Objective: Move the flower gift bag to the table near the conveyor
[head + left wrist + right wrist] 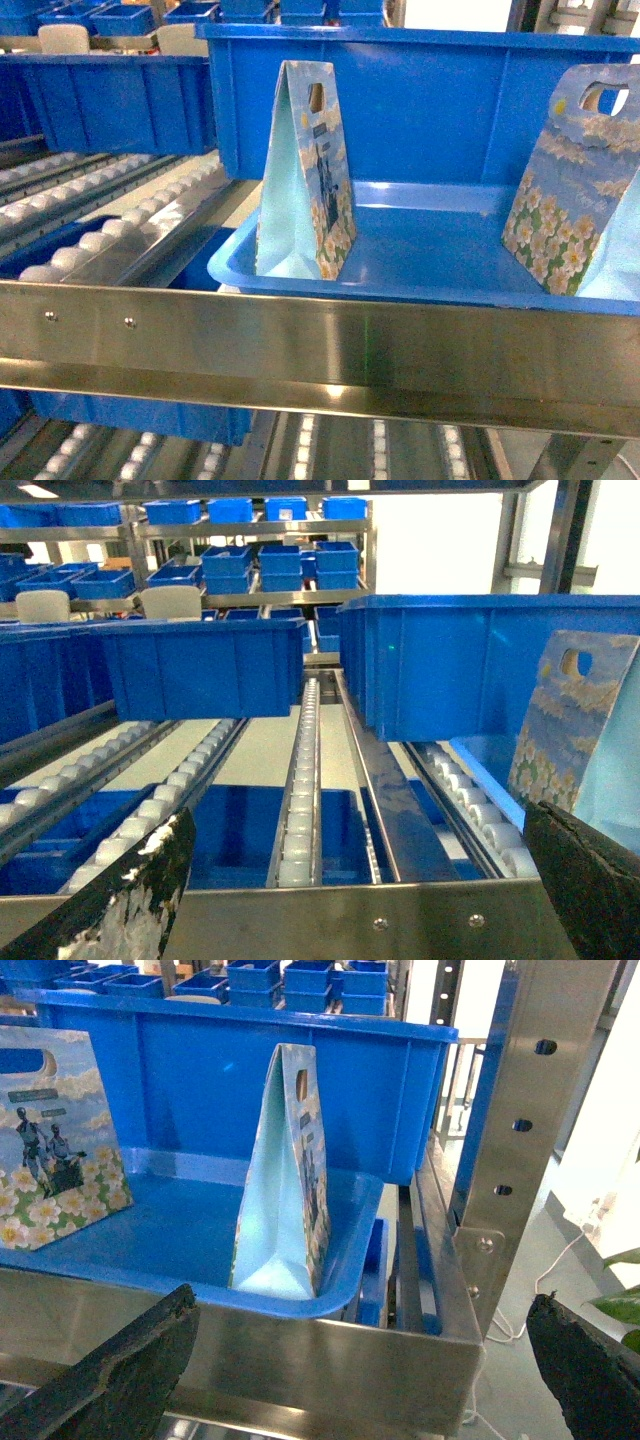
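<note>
Two flower gift bags stand upright in a shallow blue tray (300,285) on the conveyor (110,225). One bag (305,170) is near the tray's left end and turned edge-on; the other (575,190) is at the right, its daisy face showing. In the right wrist view one bag (285,1180) stands just past the steel front rail and another (55,1140) is at the left. My right gripper (362,1300) is open in front of that rail, holding nothing. My left gripper (355,820) is open before the rollers (300,780), with a bag (570,720) to its right. The table is out of view.
A steel front rail (320,350) crosses below the tray. A tall blue bin (420,100) stands right behind the bags, with another (110,100) to the left. A steel upright post (520,1140) rises right of the tray. More blue bins (280,565) fill the shelves behind.
</note>
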